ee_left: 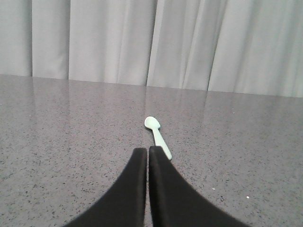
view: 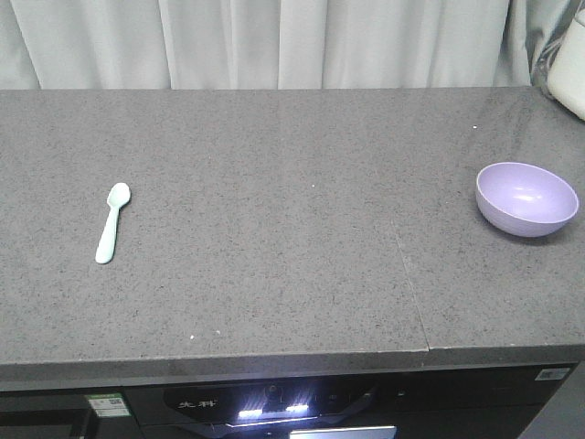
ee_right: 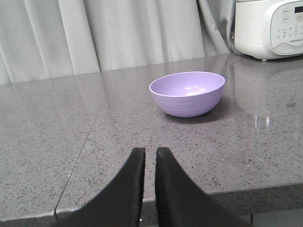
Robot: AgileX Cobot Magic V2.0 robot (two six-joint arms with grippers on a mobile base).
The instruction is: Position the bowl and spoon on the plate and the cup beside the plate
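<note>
A pale mint-green spoon (view: pixel 112 222) lies flat on the left of the grey counter, head pointing away. In the left wrist view the spoon (ee_left: pixel 157 135) lies just beyond and slightly right of my left gripper (ee_left: pixel 147 149), whose black fingers are shut with nothing between them. The lavender bowl (view: pixel 526 198) stands upright and empty at the right. In the right wrist view the bowl (ee_right: pixel 187 93) sits ahead and a little to the right of my right gripper (ee_right: pixel 150 150), which is shut on nothing and hangs over the counter's front edge. The plate and the cup are out of view.
A white rice cooker (ee_right: pixel 270 26) stands at the back right corner of the counter, its edge (view: pixel 571 55) just in the front view. A seam (view: pixel 407 274) crosses the counter top right of centre. Pale curtains (view: pixel 274 41) hang behind.
</note>
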